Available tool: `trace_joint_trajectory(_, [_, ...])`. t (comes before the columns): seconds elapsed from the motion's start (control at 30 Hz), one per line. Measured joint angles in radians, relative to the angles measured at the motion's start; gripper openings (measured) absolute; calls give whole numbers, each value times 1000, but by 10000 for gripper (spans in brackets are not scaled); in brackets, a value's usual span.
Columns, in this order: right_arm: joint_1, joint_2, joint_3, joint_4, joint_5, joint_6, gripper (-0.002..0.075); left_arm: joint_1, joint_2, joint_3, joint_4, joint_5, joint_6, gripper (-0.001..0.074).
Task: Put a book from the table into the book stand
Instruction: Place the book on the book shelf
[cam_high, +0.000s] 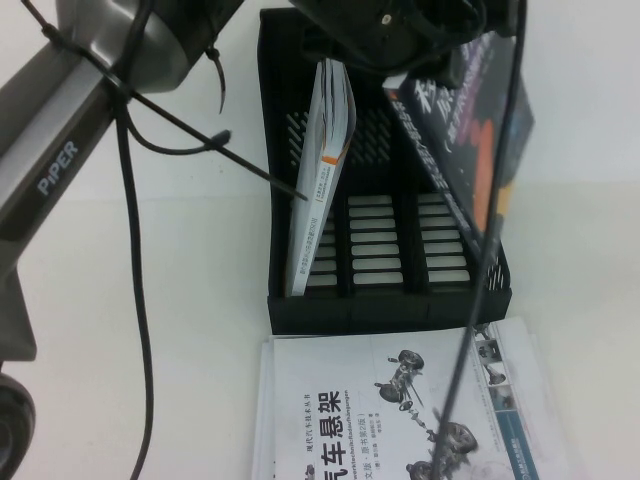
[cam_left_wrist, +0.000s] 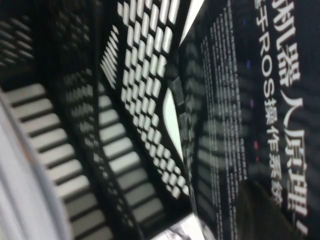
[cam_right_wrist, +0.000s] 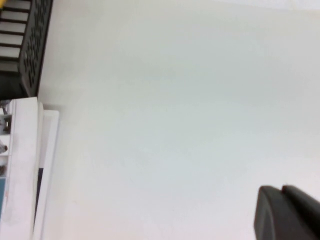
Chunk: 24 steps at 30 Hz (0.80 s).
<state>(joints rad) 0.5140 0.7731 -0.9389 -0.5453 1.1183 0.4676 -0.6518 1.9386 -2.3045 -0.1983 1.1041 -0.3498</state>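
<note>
The dark navy book with white Chinese characters hangs tilted over the right-hand compartment of the black book stand, its lower edge not yet inside that compartment. My left gripper reaches across the stand's back from above and is shut on the book's upper part. In the left wrist view the book's cover fills one side, one of my fingers lies dark against it, and the stand's slotted base lies beyond. My right gripper hovers shut over the bare white table, off to the stand's right.
A white book with an orange-marked spine leans in the stand's left compartment. A white book with a car-suspension drawing lies flat in front of the stand. A black cable hangs across the stand's right side.
</note>
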Motion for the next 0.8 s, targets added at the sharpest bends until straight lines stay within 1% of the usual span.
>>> trace_joint_trajectory(0.17, [0,0,0,-2,-2,0,1,0,0,0,138,-7,-65,109])
trace_joint_trajectory(0.23, [0,0,0,-2,-6,0,1,2,0,0,165,-3,-76,109])
trace_joint_trajectory(0.8, [0,0,0,-3,-48,5,1,2,0,0,171,80,-120,109])
